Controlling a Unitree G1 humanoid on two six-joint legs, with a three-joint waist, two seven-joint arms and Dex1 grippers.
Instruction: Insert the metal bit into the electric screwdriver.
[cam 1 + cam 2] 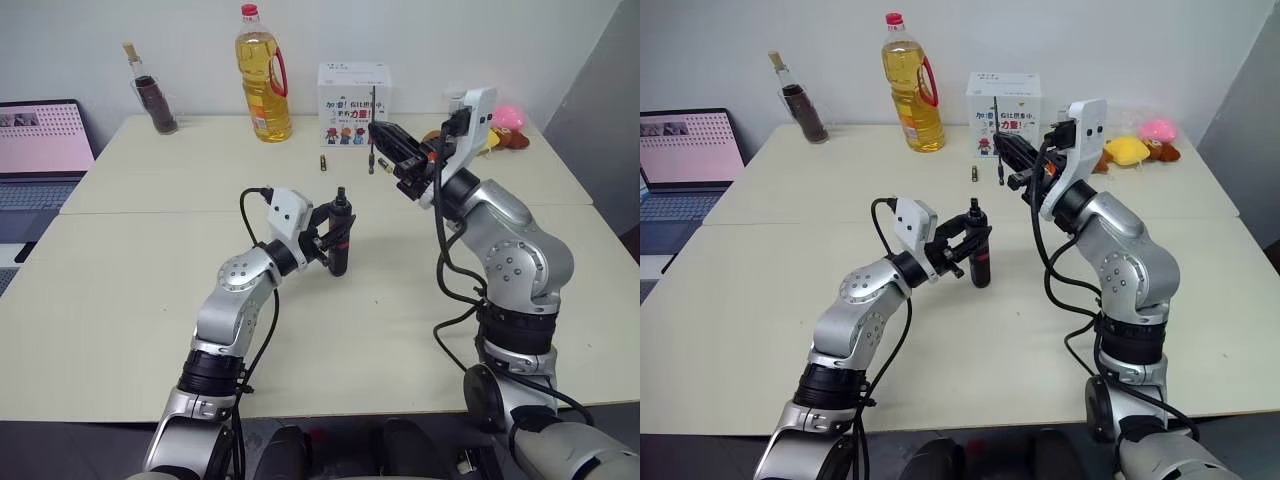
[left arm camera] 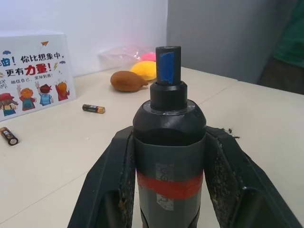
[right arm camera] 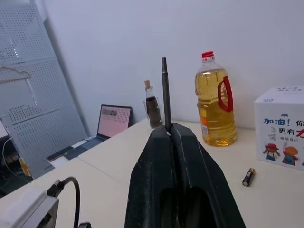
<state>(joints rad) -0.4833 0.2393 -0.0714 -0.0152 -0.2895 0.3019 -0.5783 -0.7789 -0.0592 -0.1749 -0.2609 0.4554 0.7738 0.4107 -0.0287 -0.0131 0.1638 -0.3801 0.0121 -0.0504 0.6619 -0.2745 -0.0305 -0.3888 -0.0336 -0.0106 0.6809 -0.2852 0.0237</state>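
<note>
The electric screwdriver point(image 1: 340, 232) stands upright above the table, black with a red band point(image 2: 169, 184) and a blue tip point(image 2: 167, 67) pointing up. My left gripper point(image 1: 333, 240) is shut on its body, one finger point(image 2: 110, 187) on each side. The metal bit point(image 3: 165, 90) is a thin grey rod standing upright, pinched near its middle by my shut right gripper point(image 3: 172, 130). In the head views the bit point(image 1: 371, 150) hangs in the air behind and to the right of the screwdriver, higher than it and apart from it.
At the table's back stand an oil bottle point(image 1: 264, 75), a small dark bottle point(image 1: 155, 98) and a white printed box point(image 1: 352, 103). Two batteries point(image 1: 323, 162) point(image 1: 383, 165) lie in front of the box. Plush toys point(image 1: 506, 124) sit back right, a laptop point(image 1: 40, 150) at left.
</note>
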